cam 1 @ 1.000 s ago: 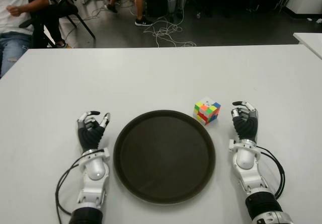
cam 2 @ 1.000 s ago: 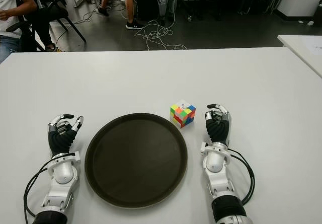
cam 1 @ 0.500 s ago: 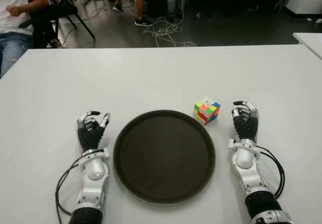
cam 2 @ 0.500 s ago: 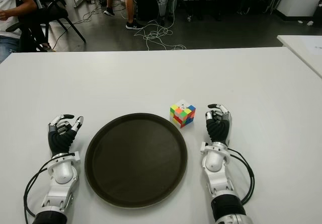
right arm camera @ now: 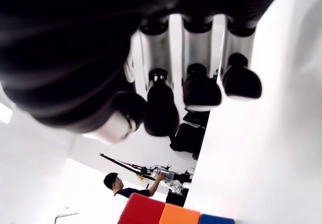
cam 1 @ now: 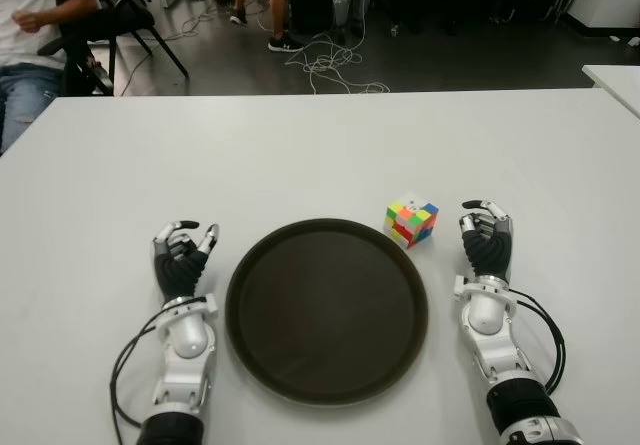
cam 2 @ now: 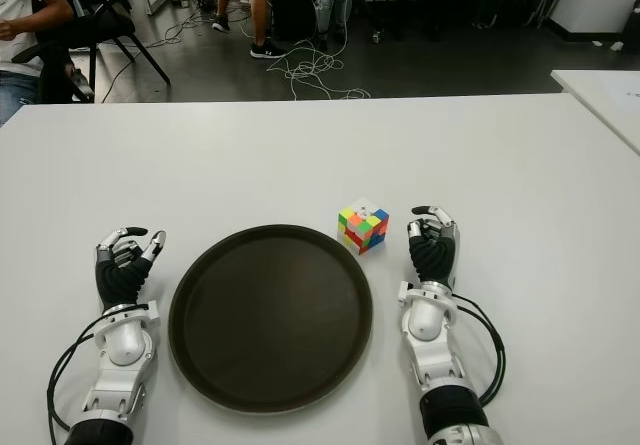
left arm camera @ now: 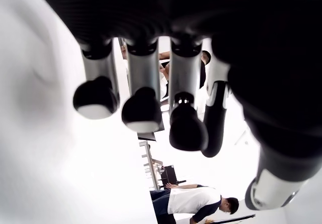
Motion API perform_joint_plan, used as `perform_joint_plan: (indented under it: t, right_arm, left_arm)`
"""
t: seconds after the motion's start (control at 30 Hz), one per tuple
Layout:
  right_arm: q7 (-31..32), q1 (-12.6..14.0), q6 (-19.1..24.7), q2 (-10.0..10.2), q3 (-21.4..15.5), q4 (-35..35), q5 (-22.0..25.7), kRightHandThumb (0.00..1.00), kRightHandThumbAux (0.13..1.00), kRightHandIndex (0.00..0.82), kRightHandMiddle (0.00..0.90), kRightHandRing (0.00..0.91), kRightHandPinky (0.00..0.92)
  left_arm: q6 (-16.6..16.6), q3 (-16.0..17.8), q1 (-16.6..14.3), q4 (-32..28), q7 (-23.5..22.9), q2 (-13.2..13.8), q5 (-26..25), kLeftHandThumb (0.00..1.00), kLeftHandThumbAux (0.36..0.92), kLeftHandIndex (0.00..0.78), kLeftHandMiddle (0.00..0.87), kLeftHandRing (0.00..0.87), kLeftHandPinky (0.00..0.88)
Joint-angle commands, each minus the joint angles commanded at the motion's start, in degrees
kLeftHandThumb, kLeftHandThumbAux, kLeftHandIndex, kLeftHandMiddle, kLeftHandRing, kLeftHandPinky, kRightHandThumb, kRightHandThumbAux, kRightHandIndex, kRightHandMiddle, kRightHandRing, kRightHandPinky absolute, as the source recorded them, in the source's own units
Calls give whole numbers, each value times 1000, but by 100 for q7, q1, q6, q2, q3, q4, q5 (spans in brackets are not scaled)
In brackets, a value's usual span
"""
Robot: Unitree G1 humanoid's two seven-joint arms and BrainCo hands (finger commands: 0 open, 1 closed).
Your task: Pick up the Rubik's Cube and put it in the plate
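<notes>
Dark brown and bare, the round plate [cam 1: 327, 310] sits nearest me on the white table [cam 1: 300, 145]. I see my left hand [cam 1: 181, 261] just left of it and my right hand [cam 1: 486, 244] just right, both with fingers loosely curled and holding nothing. Just past the plate's far right rim stands the Rubik's Cube [cam 1: 412, 221], beside my right hand but apart from it. I can read no writing. Beyond the table, a seated person [cam 1: 35, 25].
</notes>
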Motion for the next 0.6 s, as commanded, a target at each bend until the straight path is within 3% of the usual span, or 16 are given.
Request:
perform_joint_plan:
  t: [0.6]
  right_arm:
    - [-96,-36,-40,54,-59,25,27,719,711,442,810,828,835]
  left_arm:
    - [175,-32,-13,-24,85,36,154,722,696,446,828,843,859]
